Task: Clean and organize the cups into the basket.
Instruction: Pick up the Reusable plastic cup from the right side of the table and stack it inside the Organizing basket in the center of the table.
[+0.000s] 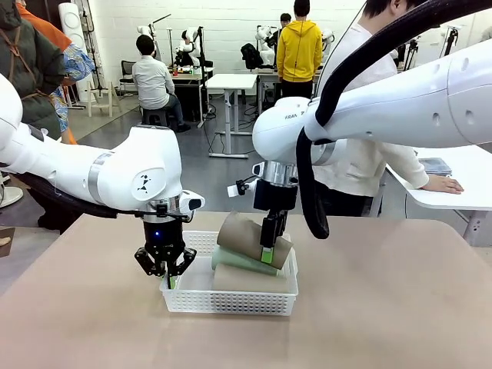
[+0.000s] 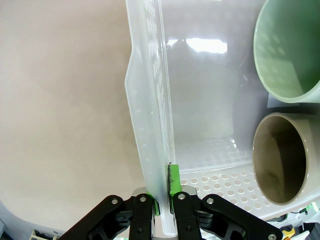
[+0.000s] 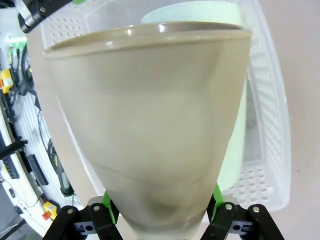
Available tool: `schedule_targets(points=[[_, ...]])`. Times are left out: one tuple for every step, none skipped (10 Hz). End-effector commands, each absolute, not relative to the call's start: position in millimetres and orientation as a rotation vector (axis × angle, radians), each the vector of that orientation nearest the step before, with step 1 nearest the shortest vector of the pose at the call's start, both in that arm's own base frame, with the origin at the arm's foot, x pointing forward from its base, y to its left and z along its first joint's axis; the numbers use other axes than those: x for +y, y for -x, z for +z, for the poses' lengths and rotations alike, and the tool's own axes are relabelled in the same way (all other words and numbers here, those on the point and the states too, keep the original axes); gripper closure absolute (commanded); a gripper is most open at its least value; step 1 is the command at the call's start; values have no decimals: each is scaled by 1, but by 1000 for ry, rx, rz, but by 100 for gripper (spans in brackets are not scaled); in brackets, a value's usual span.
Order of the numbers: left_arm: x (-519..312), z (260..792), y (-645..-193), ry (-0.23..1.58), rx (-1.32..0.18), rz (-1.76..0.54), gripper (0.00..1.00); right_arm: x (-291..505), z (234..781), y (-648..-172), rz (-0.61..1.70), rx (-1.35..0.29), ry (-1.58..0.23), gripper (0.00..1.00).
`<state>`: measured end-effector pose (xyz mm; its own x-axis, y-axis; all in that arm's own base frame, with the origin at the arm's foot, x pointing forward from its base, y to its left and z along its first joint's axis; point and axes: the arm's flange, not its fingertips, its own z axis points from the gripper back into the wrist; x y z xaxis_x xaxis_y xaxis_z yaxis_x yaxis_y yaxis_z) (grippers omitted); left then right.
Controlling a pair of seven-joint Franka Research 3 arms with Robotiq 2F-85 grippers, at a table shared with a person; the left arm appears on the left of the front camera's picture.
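Baskets: one white basket (image 1: 231,301) on the table (image 1: 384,307).
Brown cups: two in the front view, one tan cup (image 1: 246,234) lying tilted on top, one tan cup (image 1: 254,278) lying flat in the basket.
Green cups: one mint cup (image 1: 238,261) between the two brown ones.
Cups in all: three.
Robot arms at this table: two.
Grippers: two, the left gripper (image 1: 167,270) and the right gripper (image 1: 269,250).
Tables: one here, with more white tables behind.
People at the far side: several people (image 1: 361,165).
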<state>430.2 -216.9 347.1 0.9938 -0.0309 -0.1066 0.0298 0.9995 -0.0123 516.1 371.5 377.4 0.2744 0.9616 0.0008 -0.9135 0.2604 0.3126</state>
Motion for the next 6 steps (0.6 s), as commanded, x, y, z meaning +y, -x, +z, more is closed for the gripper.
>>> schedule_targets(points=[[-218,349,-430,10,102,-33,100,380,379,-520,1289,220,-231,14],[-218,349,-430,10,102,-33,100,380,378,-519,1295,219,-232,2],[-218,349,-430,10,102,-33,100,380,379,-518,1297,213,-232,0],[-218,349,-430,10,102,-33,100,379,381,-515,1300,202,-233,0],[-218,349,-430,10,102,-33,100,378,384,-512,1305,191,-232,0],[-218,349,-430,10,102,-33,100,376,389,-507,1312,172,-234,0]])
